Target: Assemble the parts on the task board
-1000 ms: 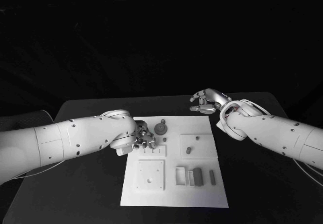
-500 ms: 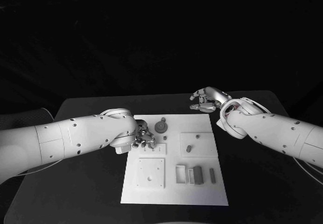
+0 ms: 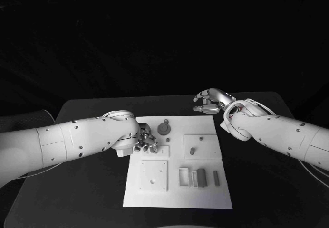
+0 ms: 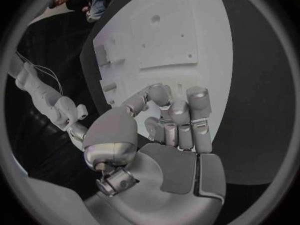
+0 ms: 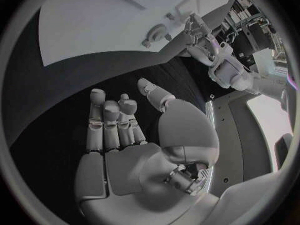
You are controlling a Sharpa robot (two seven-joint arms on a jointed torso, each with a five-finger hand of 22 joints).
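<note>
The white task board (image 3: pixel 206 199) lies in the middle of the table. My left hand (image 3: pixel 145 140) hovers fingers-down at the board's left edge, over a small slotted block (image 3: pixel 160 152). In the left wrist view the left hand (image 4: pixel 165 120) has its fingers curled in, thumb near a fingertip, above the board (image 4: pixel 187 40); I cannot tell whether a small part is pinched. My right hand (image 3: pixel 211 102) floats over the black table past the board's far right corner, fingers apart and holding nothing; the right wrist view shows the right hand (image 5: pixel 119 130) the same way.
A round grey part (image 3: pixel 164 128) sits near the board's far edge. The right square plate (image 3: pixel 206 147) carries an oval part (image 3: pixel 192 152). Nearer me are a square plate (image 3: pixel 153 177), a frame (image 3: pixel 184 178), a block (image 3: pixel 200 179) and a thin bar (image 3: pixel 216 178).
My right hand has stayed in place. The left hand has stayed almost still over the slotted block.
</note>
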